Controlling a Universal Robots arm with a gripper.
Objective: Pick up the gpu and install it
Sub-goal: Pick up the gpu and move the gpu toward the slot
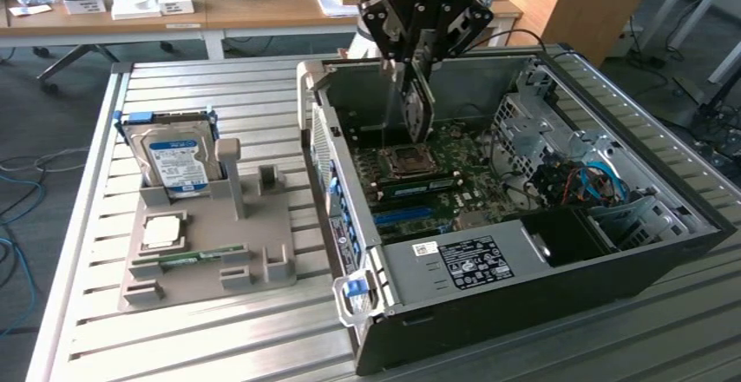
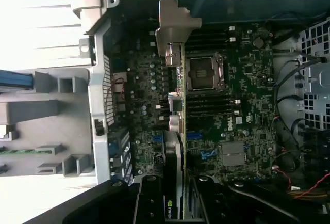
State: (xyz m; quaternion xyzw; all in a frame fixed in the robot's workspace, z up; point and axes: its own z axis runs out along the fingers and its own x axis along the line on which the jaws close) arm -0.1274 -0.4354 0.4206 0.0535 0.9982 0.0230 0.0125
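A slatted metal table [image 1: 232,87] stands on grey carpet [image 1: 35,121], with wooden desks [image 1: 232,13] behind. At the exterior view's left, a grey holder tray [image 1: 264,245] carries an upright hard drive [image 1: 173,161]. To its right lies the open computer case [image 1: 648,260]. There the gripper [image 1: 414,56] clamps the gpu [image 1: 417,104] edge-on over the motherboard [image 1: 463,169] — contact with a slot unclear.

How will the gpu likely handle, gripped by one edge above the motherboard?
Probably stiff: the gpu hangs straight from the jaws without sag. Likely end-heavy, given its metal bracket at one end, so it may tilt if the grip loosens. Probably fragile: it is a circuit board with a black cooler, edge-on above the motherboard.
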